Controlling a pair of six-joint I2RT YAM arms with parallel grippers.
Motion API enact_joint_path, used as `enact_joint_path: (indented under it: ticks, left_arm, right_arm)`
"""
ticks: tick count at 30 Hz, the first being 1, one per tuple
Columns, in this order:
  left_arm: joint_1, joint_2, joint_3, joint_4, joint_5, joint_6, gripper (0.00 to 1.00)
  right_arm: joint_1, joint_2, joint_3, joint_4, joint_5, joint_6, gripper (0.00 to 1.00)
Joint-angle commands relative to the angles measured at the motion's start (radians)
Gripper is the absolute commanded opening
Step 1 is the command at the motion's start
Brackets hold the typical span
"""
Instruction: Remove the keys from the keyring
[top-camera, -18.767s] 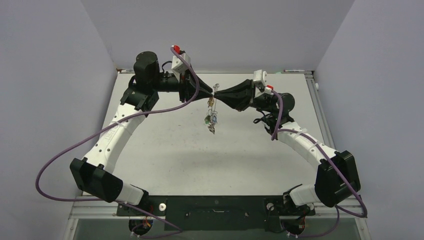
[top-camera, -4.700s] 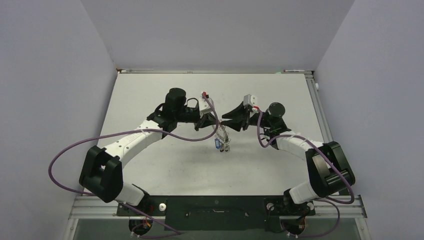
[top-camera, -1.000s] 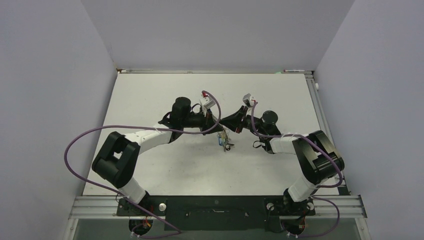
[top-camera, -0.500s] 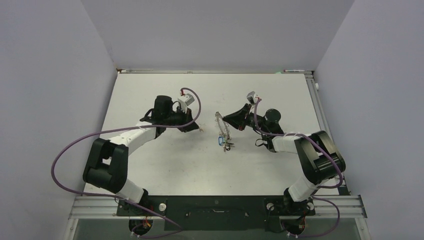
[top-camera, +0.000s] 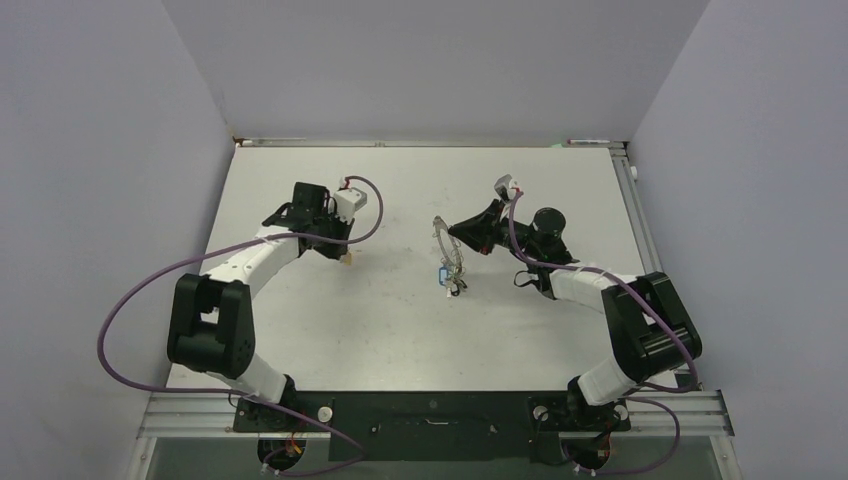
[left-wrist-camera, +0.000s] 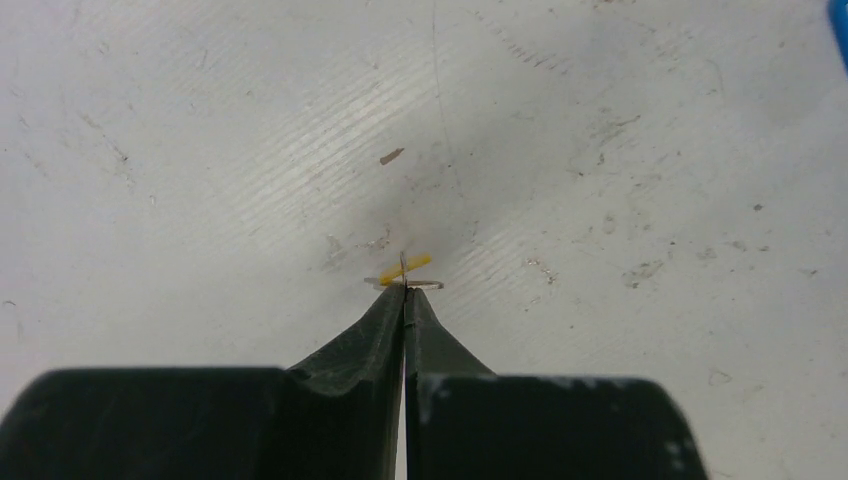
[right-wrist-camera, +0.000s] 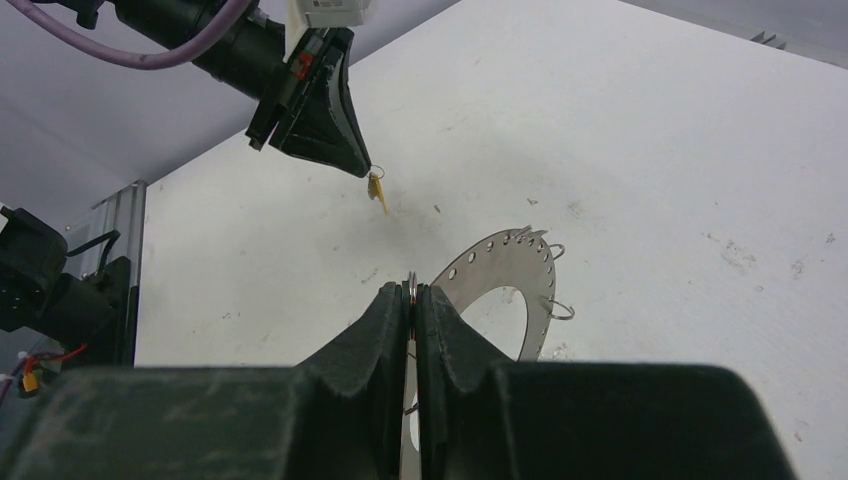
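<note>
My left gripper (top-camera: 346, 257) is shut on a tiny yellow-headed key (left-wrist-camera: 414, 265) by its small wire loop, just above the table at the left. It stands well apart from the keyring (top-camera: 447, 248). The keyring is a flat grey ring (right-wrist-camera: 505, 268) with small holes along its rim, held on edge. My right gripper (right-wrist-camera: 411, 291) is shut on its rim. A blue-headed key (top-camera: 442, 272) and a dark one (top-camera: 456, 289) hang from the ring's lower part. In the right wrist view the left gripper (right-wrist-camera: 366, 170) shows with the yellow key (right-wrist-camera: 378, 192) dangling below its tips.
The white table (top-camera: 330, 330) is scuffed and bounded by grey walls at the back and sides. A metal rail (top-camera: 430, 405) runs along the near edge. Purple cables loop from both arms over the left and right of the table.
My left gripper has pulled away to the left from the keyring, carrying the yellow key with it. The right gripper keeps hold of the ring and has moved well down.
</note>
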Motion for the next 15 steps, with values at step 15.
enact_joint_path:
  ticks: [15]
  left_arm:
    - [-0.082,0.012,-0.005,0.111,0.043,0.039,0.37]
  right_arm:
    - [0.0,-0.066,0.036,-0.015,0.034,-0.028,0.05]
